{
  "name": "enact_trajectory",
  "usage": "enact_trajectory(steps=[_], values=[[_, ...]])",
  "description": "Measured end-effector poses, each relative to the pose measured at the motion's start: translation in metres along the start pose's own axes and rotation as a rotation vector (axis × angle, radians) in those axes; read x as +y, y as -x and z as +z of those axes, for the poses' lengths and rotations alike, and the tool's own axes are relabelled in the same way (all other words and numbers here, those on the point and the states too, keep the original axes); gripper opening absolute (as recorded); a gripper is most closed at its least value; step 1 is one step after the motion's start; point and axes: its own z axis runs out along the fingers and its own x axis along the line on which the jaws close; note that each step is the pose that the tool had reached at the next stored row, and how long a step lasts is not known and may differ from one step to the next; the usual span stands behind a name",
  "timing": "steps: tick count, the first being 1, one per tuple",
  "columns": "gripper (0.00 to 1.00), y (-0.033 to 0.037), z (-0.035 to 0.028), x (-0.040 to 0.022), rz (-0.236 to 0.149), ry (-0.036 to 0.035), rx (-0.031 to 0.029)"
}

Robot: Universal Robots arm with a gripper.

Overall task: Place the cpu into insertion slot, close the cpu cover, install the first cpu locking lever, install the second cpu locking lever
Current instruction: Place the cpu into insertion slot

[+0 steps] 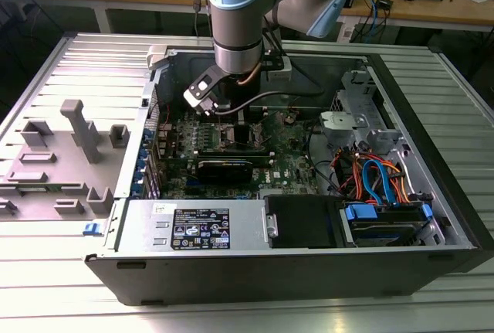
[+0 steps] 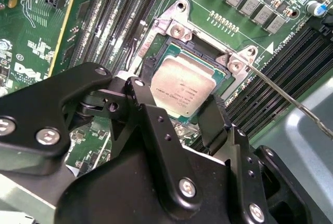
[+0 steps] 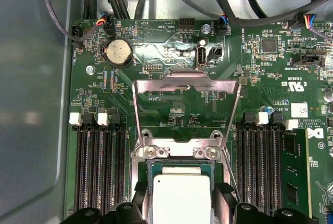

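In both wrist views the cpu (image 2: 182, 86) (image 3: 179, 190), a flat square chip with a silver-grey top, lies in the insertion slot (image 2: 174, 26) (image 3: 177, 152). My gripper (image 2: 177, 99) (image 3: 181, 200) straddles it, a black finger (image 2: 213, 117) against each of two opposite edges, and is opening. The cpu cover (image 3: 187, 74), a thin silvery frame, is swung open away from the slot. A thin wire locking lever (image 2: 286, 96) sticks out from the slot's corner, unlatched. In the exterior view the gripper (image 1: 224, 113) reaches down into the open computer case.
Rows of black memory slots (image 3: 99, 167) (image 3: 260, 167) flank the slot closely. A black graphics card (image 1: 224, 167) lies near the case's middle. Bundled orange and blue cables (image 1: 378, 178) sit at the exterior view's right. A grey fixture (image 1: 77, 140) stands outside the case.
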Motion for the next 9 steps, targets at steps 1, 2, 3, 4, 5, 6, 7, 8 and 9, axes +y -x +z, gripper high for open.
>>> enact_trajectory(steps=[1, 2, 3, 4, 5, 6, 7, 8, 9], values=[[0.62, 0.0, 0.0, 0.0, 0.0, 0.0, -0.0001], [0.62, 0.0, 0.0, 0.0, 0.0, -0.0001, -0.0001], [0.62, -0.0001, 0.0, 0.0, 0.0, 0.0, 0.0], [0.62, -0.0006, 0.0, 0.0001, 0.0, -0.0002, 0.0007], [0.62, -0.0008, 0.0, 0.0, 0.0, -0.0004, 0.0012], [0.62, -0.0009, 0.0, 0.0, 0.0, -0.0004, 0.0017], [0.62, -0.0011, 0.0001, 0.0, 0.0, -0.0005, 0.0022], [0.62, -0.0013, 0.0001, 0.0, 0.0, -0.0005, 0.0025], [0.62, -0.0015, 0.0001, 0.0001, 0.0, -0.0005, 0.0031]])
